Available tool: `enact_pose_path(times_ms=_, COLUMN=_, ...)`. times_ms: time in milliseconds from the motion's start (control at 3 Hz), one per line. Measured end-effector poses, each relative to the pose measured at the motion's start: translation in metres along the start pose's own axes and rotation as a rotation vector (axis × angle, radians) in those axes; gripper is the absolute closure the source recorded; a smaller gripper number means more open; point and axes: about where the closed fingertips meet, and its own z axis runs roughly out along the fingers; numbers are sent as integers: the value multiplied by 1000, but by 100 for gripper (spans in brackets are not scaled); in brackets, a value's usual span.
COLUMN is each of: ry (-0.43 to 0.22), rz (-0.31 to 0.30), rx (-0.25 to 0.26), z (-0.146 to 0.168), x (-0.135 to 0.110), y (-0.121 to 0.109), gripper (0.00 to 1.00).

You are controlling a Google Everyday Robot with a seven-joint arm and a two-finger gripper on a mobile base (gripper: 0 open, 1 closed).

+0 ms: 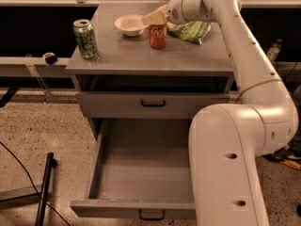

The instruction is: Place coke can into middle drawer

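The coke can (158, 36), red with white script, stands upright on the grey cabinet's top (141, 58), right of centre. My gripper (154, 19) hangs just above the can's top, at its back left, with the arm reaching in from the right. The middle drawer (136, 178) is pulled out wide at the bottom of the cabinet, and the part I see is bare. My arm's big white link (225, 164) hides the drawer's right side.
A green soda can (86, 39) stands at the top's left edge. A white bowl (130, 25) and a green chip bag (190, 31) flank the coke can. The black-handled drawer (153, 103) above is closed. A black pole (44, 187) lies on the floor to the left.
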Motion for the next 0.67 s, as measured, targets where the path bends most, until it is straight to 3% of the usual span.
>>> enact_pose_path(times_ms=667, ry=-63, rz=-20, rx=-56, z=-8, x=0, y=5, gripper=89)
